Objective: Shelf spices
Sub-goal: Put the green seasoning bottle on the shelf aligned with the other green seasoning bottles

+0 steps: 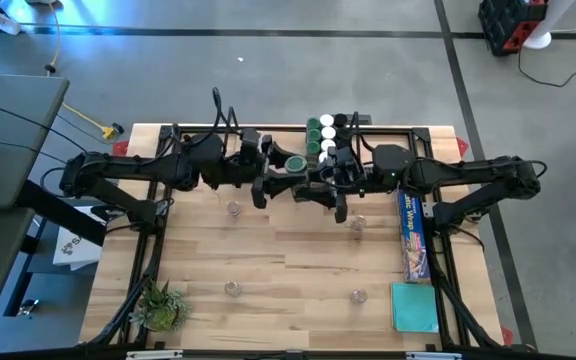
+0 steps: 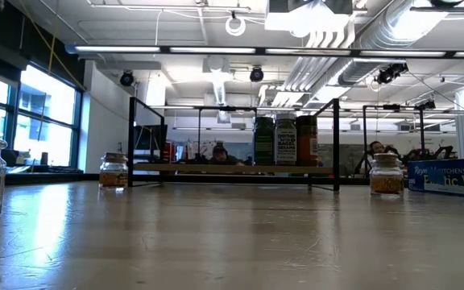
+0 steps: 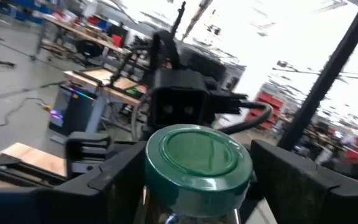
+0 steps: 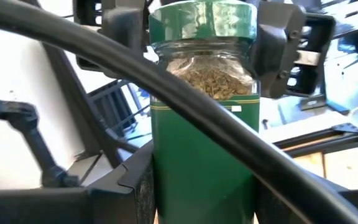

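1. Standing upright in mid-air, lid up, the green-lidded spice jar (image 4: 204, 143) is over the far part of the worktop (image 1: 288, 255), about midway left to right, between the two arms. Its long axis is vertical, since the lid reads as a full circle from above.
2. The right gripper (image 4: 204, 202) has its fingers closed on the jar's green-labelled body, low down.
3. The left gripper (image 3: 197, 183) straddles the lid from the opposite side. Whether it is clamped on the lid or only set around it I cannot tell.
4. Both arms are level with the jar, so neither is clearly nearer. This looks like a hand-over with the grip shared or about to change.
5. The shelf (image 2: 232, 167) lies just beyond the jar toward the far edge. Its row of shelved jars (image 1: 330, 135) is slightly to the right arm's side.
6. The coming move probably carries the jar that short way back, kept upright, into the free board beside the row.
7. Four loose jars (image 1: 233, 208) wait on the worktop.
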{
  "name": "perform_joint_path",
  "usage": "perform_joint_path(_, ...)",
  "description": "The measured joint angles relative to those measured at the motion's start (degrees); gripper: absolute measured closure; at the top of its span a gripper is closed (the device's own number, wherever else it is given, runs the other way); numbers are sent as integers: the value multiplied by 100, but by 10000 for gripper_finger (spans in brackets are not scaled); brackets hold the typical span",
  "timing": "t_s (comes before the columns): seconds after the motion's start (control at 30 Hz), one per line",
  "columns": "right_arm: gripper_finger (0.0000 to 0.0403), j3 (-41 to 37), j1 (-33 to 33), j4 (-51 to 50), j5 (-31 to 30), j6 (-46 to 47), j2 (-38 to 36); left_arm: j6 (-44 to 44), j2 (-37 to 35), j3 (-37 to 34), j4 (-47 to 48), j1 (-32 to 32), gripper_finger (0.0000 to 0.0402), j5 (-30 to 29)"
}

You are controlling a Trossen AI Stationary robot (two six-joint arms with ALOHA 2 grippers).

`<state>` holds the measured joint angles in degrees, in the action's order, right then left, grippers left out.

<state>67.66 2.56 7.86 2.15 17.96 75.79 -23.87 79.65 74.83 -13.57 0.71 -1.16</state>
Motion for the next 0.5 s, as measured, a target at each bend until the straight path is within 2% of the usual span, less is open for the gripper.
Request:
perform_joint_path(0.2,223,-3,141,148,-371,-43,0,246,-43,2,-33,51,127,-431)
perform_joint_path(0.5,223,-836,169,2028,-373,433,3,403,-45,2,-161,52,128,-540)
